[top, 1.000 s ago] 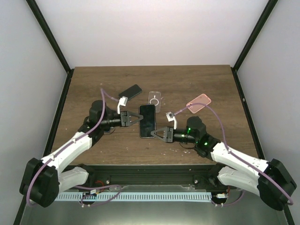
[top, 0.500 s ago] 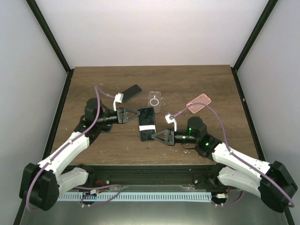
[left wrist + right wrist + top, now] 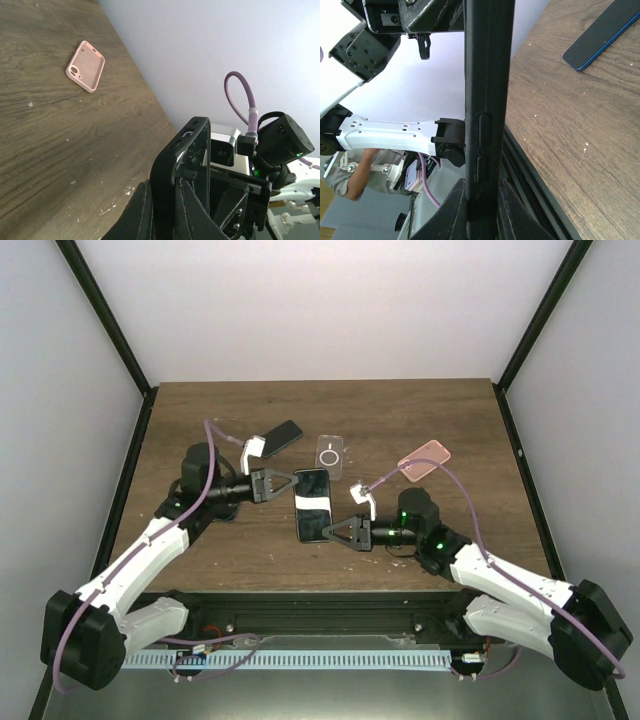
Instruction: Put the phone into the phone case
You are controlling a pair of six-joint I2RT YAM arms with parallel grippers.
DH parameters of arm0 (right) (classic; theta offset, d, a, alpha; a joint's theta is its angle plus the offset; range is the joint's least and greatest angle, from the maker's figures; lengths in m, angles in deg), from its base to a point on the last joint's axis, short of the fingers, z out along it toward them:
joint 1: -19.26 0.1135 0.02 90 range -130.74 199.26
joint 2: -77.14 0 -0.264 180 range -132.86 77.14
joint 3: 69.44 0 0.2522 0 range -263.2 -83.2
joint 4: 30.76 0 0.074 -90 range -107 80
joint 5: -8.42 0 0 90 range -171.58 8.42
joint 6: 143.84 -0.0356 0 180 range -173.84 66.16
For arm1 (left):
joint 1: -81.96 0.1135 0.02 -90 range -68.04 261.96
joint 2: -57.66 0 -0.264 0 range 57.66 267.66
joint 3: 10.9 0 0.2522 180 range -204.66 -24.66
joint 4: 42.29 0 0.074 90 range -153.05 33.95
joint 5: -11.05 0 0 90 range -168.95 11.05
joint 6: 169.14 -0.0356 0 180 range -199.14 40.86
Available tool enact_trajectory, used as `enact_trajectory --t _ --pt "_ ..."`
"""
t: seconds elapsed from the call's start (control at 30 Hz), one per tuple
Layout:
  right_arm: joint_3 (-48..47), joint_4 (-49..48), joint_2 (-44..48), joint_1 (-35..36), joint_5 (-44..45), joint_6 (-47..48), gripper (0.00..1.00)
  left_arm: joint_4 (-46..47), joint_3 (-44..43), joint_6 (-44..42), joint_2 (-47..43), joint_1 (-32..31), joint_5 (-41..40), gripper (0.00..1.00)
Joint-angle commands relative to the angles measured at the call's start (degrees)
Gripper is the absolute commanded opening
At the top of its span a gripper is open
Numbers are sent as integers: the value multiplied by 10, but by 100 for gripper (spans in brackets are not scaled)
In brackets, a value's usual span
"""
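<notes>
clamping the black-cased phone [image 3: 313, 505] from opposite ends, the left hand [image 3: 290, 484] and right hand [image 3: 330, 531] grip it narrowly near mid-table [image 3: 200, 420]. hazard: opposing squeeze or twist can pop an unseated corner or drop it. full seating cannot be confirmed.

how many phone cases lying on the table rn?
2: clear case back centre, pink case to its right. A third, the black case, is held between left gripper and right gripper.
</notes>
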Motion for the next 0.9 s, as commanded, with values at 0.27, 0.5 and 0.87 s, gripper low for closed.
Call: enact_trajectory --t 0.27,0.5,0.87 --pt "-23 12 2 3 35 3 1 -89 -44 -90 -26 1 -80 30" --pt "-44 131 1 -4 110 43 1 -154 -69 -92 -18 1 -78 93" --pt "-30 199 -37 -123 81 88 1 -261 -75 -105 -26 1 -176 100"
